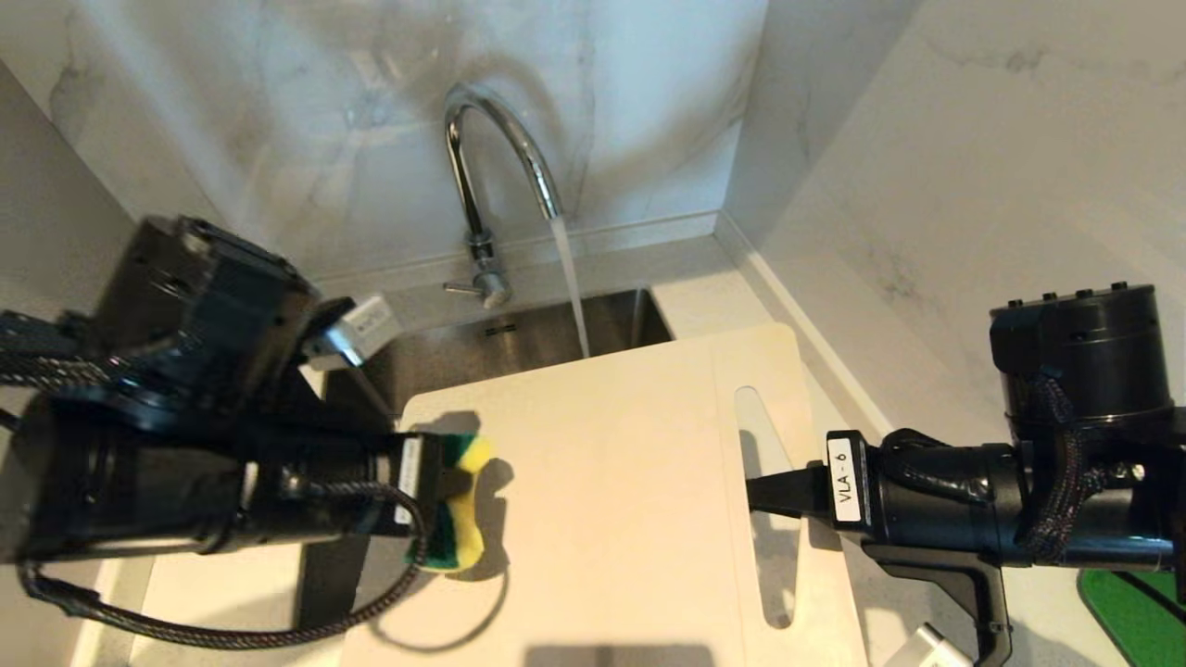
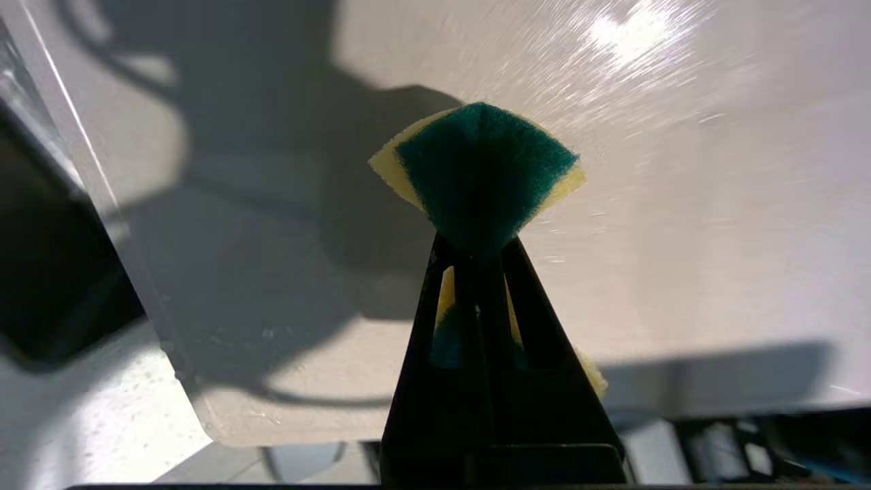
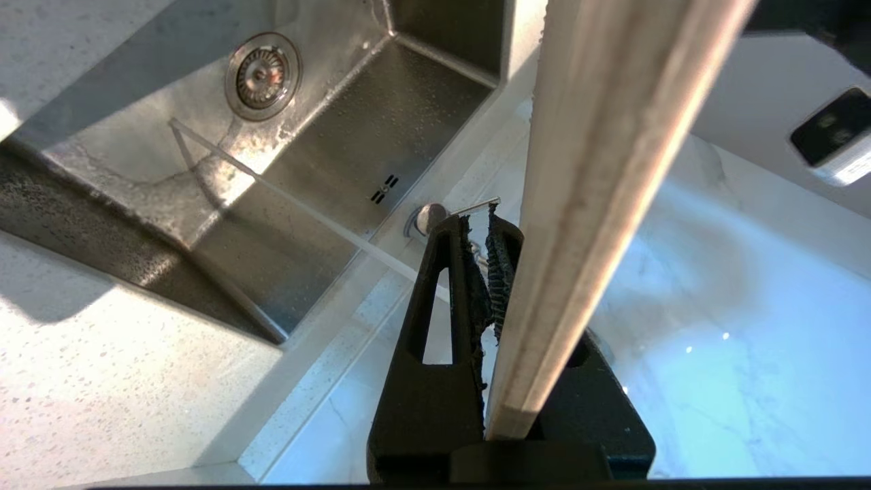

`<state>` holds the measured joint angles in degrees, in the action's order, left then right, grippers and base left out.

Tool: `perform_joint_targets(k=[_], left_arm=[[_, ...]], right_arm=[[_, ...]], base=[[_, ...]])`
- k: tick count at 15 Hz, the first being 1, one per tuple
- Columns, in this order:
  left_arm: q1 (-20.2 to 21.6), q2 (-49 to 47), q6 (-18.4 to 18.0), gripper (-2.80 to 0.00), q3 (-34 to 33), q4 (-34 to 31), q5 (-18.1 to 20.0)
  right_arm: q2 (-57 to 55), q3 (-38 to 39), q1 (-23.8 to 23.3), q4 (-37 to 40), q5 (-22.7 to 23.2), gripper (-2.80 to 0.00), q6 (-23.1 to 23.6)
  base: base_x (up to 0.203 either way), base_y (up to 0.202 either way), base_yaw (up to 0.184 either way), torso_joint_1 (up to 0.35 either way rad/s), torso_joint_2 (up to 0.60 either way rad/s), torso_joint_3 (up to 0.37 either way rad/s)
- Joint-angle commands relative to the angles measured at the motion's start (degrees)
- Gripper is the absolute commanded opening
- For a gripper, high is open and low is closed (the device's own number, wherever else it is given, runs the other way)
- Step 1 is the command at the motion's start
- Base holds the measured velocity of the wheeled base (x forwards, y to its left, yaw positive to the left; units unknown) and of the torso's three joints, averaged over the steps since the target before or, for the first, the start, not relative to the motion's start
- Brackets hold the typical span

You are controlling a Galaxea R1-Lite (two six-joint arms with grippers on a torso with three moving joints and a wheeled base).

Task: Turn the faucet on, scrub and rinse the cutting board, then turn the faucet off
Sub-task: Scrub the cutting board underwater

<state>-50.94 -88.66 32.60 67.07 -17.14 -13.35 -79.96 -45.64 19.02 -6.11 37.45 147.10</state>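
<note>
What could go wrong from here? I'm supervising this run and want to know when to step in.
1. The right gripper pinches the cutting board only by the thin strip beside its handle slot; sponge pressure could twist it loose.
2. The left gripper clamps the sponge squeezed thin, so it might slip out mid-scrub.
3. The faucet stream falls just past the board's far edge into the sink; rinsing may miss the board.
</note>
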Motion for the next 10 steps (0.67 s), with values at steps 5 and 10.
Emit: perform_joint_targets(k=[5,10], left_arm=[[-0.35,-7.69,-0.73,-2.80,-16.65,18.38,-9.60],[5.58,-7.54,-0.27,-2.80,-27.76,28.76,-11.38]], right_arm=[[-0.02,-0.33,-0.30,-0.04,0.26,-2.80,0.73],[-0.45,-1.90,-0.31,-0.04,0.26,-2.80,0.82]], base=[[0.000,0.000,0.000,0.000,0.00,0.000],[0.000,0.000,0.000,0.000,0.00,0.000]])
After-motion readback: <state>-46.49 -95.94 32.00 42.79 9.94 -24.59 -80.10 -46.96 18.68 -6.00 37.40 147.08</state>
